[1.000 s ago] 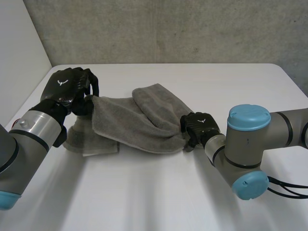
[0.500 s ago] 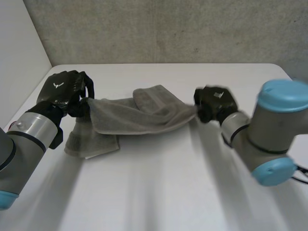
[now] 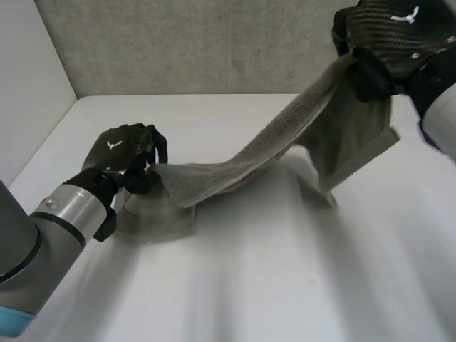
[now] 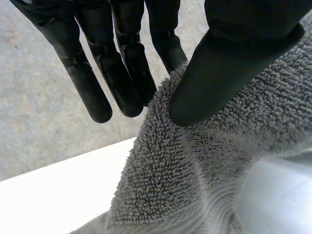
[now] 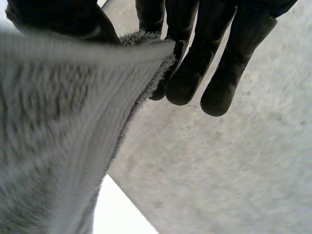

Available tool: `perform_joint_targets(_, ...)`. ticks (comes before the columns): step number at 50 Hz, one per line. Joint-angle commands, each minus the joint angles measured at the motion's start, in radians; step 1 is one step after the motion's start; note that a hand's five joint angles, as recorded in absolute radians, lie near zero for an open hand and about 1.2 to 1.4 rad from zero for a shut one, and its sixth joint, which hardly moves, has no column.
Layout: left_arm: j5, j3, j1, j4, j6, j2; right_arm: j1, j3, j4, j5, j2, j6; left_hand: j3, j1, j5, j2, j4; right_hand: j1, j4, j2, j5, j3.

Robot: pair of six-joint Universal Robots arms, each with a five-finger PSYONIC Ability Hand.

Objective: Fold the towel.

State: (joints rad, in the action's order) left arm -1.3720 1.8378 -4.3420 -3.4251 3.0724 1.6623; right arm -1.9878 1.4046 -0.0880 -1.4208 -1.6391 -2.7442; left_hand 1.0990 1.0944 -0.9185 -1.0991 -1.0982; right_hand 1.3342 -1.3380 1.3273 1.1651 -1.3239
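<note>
The right robot hand (image 3: 390, 35) is lifting one end of the towel (image 3: 281, 139) high above the tabletop (image 3: 249, 285), having risen from low beside the cloth a second ago. Its thumb and fingers are pinching the edge. The left robot hand (image 3: 122, 155) is staying low, its thumb clamping the opposite end against its fingers, with a slack portion lying beneath its palm. The towel is now stretching between the two, a loose flap hanging below the right robot hand. The bunched cloth is opening out, likely readying a clean fold.
</note>
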Motion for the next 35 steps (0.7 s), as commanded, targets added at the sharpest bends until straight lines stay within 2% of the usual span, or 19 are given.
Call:
perform_joint_targets(1, 0.001, -0.072, 0.005, 0.13, 0.003, 0.068, -0.002, -0.024, -0.188, -0.032, 0.077, 0.244, 0.16, 0.164, -0.166, -0.16, -0.16, 0.062, -0.058, 0.069, 0.057, -0.072)
perform_joint_targets(8, -0.001, -0.213, 0.005, 0.236, 0.011, 0.231, -0.012, -0.026, -0.22, -0.035, 0.257, 0.287, 0.157, 0.161, -0.163, -0.157, -0.158, 0.062, -0.058, 0.069, 0.057, -0.072)
perform_joint_targets(12, -0.013, -0.354, 0.007, 0.254, 0.084, 0.359, -0.012, -0.032, -0.203, -0.03, 0.327, 0.287, 0.145, 0.15, -0.151, -0.145, -0.146, 0.062, -0.058, 0.069, 0.057, -0.072)
perform_joint_targets(15, -0.016, -0.467, 0.008, 0.253, 0.15, 0.451, -0.012, -0.049, -0.104, -0.039, 0.412, 0.275, 0.142, 0.147, -0.148, -0.142, -0.143, 0.062, -0.058, 0.069, 0.057, -0.072)
perform_joint_targets(19, -0.033, -0.635, 0.013, 0.25, 0.218, 0.568, -0.012, -0.045, 0.014, -0.076, 0.444, 0.27, 0.142, 0.147, -0.148, -0.142, -0.143, 0.062, -0.058, 0.069, 0.057, -0.072)
perform_joint_targets(21, -0.087, -0.789, 0.015, 0.25, 0.255, 0.67, -0.011, -0.032, 0.132, -0.127, 0.465, 0.27, 0.142, 0.147, -0.148, -0.142, -0.143, 0.062, -0.058, 0.069, 0.057, -0.072)
perform_joint_targets(22, -0.087, -0.79, 0.015, 0.25, 0.255, 0.671, -0.011, -0.026, 0.174, -0.147, 0.473, 0.274, 0.142, 0.147, -0.148, -0.142, -0.143, 0.062, -0.058, 0.069, 0.057, -0.072)
perform_joint_targets(24, -0.139, -0.917, 0.019, 0.248, 0.267, 0.762, -0.008, -0.016, 0.215, -0.159, 0.482, 0.274, 0.122, 0.126, -0.128, -0.122, -0.123, 0.062, -0.058, 0.069, 0.057, -0.072)
perform_joint_targets(25, -0.159, -0.96, 0.021, 0.248, 0.269, 0.799, -0.008, -0.003, 0.249, -0.165, 0.489, 0.276, -0.009, -0.005, 0.003, 0.009, 0.008, 0.062, -0.058, 0.069, 0.057, -0.072)
perform_joint_targets(26, -0.159, -0.96, 0.021, 0.248, 0.269, 0.8, -0.008, -0.003, 0.249, -0.165, 0.489, 0.276, -0.011, -0.006, 0.005, 0.011, 0.01, 0.062, -0.058, 0.069, 0.057, -0.072)
perform_joint_targets(27, -0.159, -0.985, 0.021, 0.251, 0.272, 0.826, -0.008, 0.007, 0.27, -0.165, 0.493, 0.279, -0.371, -0.366, 0.365, 0.371, 0.37, 0.062, -0.058, 0.069, 0.057, -0.072)
perform_joint_targets(28, -0.159, -0.985, 0.021, 0.251, 0.272, 0.826, -0.006, 0.016, 0.28, -0.167, 0.499, 0.279, -0.375, -0.37, 0.369, 0.375, 0.374, 0.062, -0.058, 0.069, 0.057, -0.072)
perform_joint_targets(29, -0.156, -0.986, 0.021, 0.254, 0.272, 0.836, -0.006, 0.016, 0.28, -0.167, 0.499, 0.279, -0.764, -0.759, 0.758, 0.764, 0.763, 0.062, -0.058, 0.069, 0.057, -0.072)
perform_joint_targets(30, -0.157, -0.977, 0.024, 0.257, 0.275, 0.835, -0.006, 0.022, 0.284, -0.165, 0.505, 0.278, -0.924, -0.92, 0.918, 0.925, 0.924, 0.062, -0.058, 0.069, 0.057, -0.072)
perform_joint_targets(35, -0.153, -0.863, 0.035, 0.261, 0.272, 0.769, -0.008, 0.033, 0.286, -0.165, 0.522, 0.279, -0.924, -0.92, 0.918, 0.925, 0.924, 0.062, -0.058, 0.069, 0.057, -0.072)
